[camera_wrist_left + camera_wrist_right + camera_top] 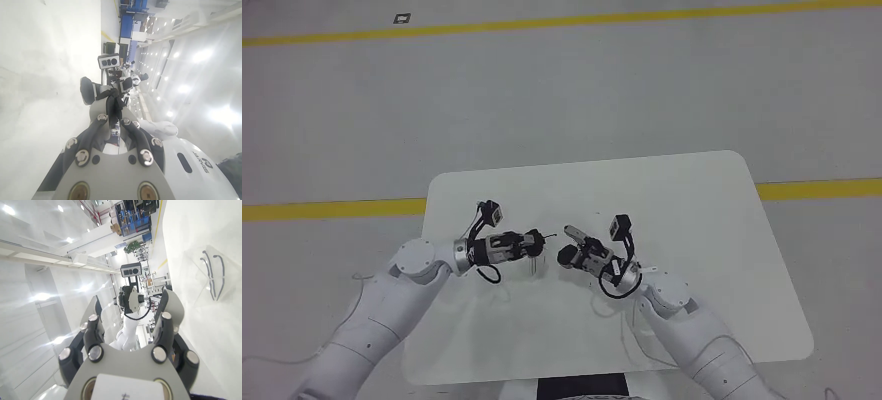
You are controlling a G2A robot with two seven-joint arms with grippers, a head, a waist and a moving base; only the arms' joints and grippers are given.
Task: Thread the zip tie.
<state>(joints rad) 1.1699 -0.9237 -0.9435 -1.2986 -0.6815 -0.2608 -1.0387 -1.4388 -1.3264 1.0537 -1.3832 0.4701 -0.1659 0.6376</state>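
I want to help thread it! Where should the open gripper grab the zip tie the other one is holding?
The thin free end of the zip tie poking out past the left gripper. It points toward the open right gripper, so probably come straight from that side, with the fingers either side of the strip.

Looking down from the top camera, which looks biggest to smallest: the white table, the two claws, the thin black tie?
1. The table.
2. The left gripper and the right gripper: about alike, so unranked.
3. The zip tie, a thin dark strip at the left gripper's tips.
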